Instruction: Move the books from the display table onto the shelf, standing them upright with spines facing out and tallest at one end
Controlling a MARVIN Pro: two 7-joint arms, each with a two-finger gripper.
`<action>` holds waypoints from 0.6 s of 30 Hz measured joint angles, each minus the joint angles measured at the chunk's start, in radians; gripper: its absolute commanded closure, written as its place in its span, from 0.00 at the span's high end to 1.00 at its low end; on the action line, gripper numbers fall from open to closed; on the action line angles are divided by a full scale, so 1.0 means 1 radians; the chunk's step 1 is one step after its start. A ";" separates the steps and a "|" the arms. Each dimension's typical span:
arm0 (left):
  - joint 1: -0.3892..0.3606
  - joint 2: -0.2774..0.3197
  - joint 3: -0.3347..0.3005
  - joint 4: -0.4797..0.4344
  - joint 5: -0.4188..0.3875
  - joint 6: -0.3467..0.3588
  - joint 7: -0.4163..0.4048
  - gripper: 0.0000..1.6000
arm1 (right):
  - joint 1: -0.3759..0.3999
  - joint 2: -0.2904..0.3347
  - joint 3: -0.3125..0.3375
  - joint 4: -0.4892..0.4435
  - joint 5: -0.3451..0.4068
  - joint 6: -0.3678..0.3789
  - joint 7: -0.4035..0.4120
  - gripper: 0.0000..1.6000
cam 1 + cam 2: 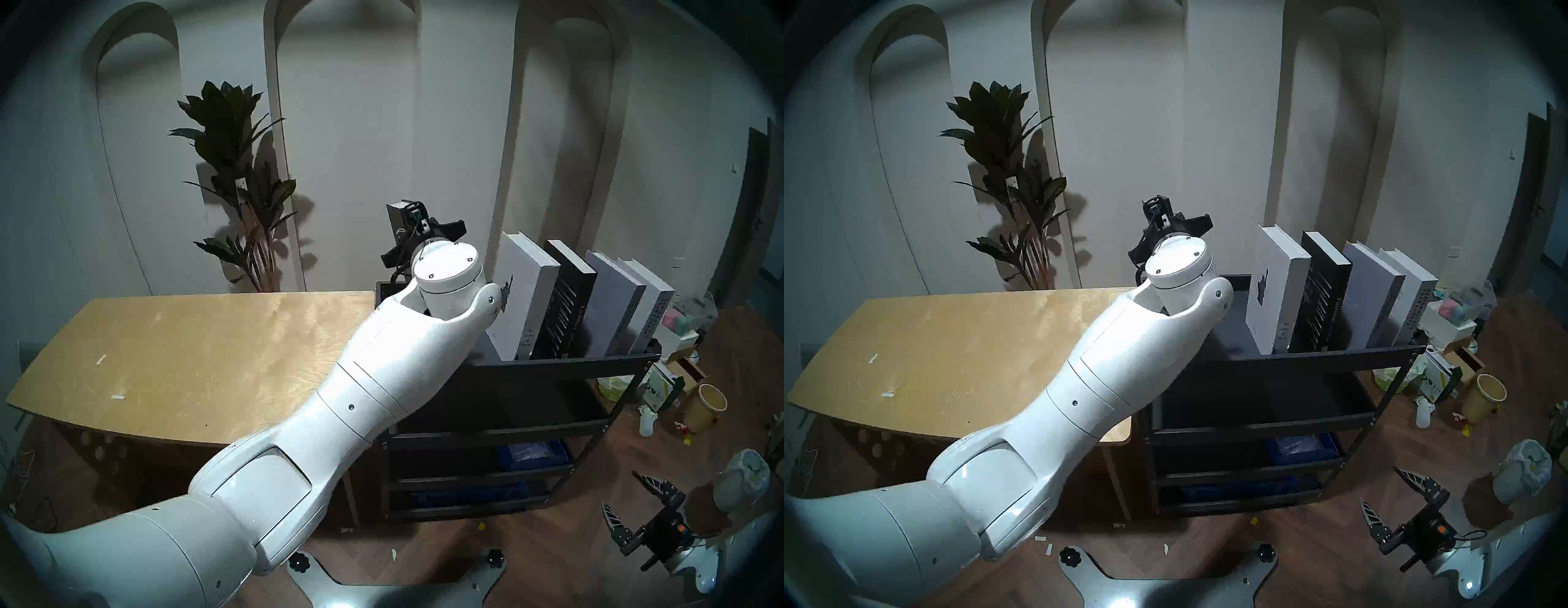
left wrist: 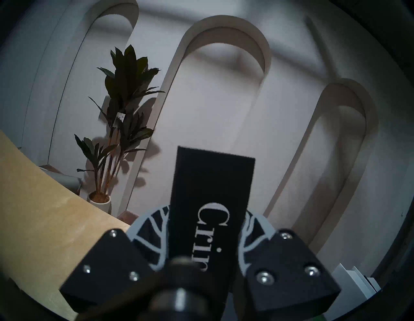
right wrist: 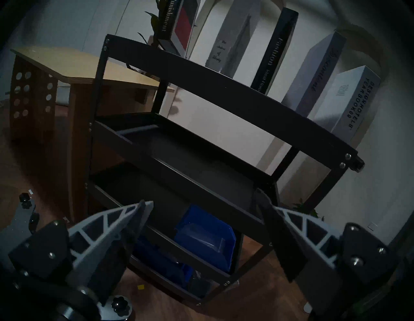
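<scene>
The left gripper (image 2: 207,244), clamped on a black book (image 2: 210,201) lettered "Cri…", holds it in the air over the left end of the black shelf (image 1: 564,366), beside the display table (image 1: 178,361). Only the left wrist view shows the grip; from the head, the white arm hides most of the book, leaving one dark corner above the wrist. The arm reaches forward and up from the lower left, its hand pointing level toward the arched wall. On the top tier four books stand upright at the right end: the white book (image 1: 528,293), the black "Fashion" (image 1: 566,305), the grey book (image 1: 611,305) and the white "Design Hotels Yearbook" (image 1: 651,314). The right wrist view alone reads their spines. The right gripper (image 1: 628,496) hangs low at the right near the wood floor, its fingers (image 3: 107,233) spread wide, holding nothing.
</scene>
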 measured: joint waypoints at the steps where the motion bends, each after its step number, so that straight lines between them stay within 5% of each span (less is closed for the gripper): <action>1: 0.008 0.009 0.002 -0.002 0.006 -0.018 -0.007 0.00 | -0.001 0.000 0.001 0.000 0.006 0.000 0.000 1.00; 18: 0.159 0.180 0.118 -0.064 0.070 -0.260 -0.222 0.00 | -0.015 -0.003 0.019 -0.011 0.077 0.000 0.000 1.00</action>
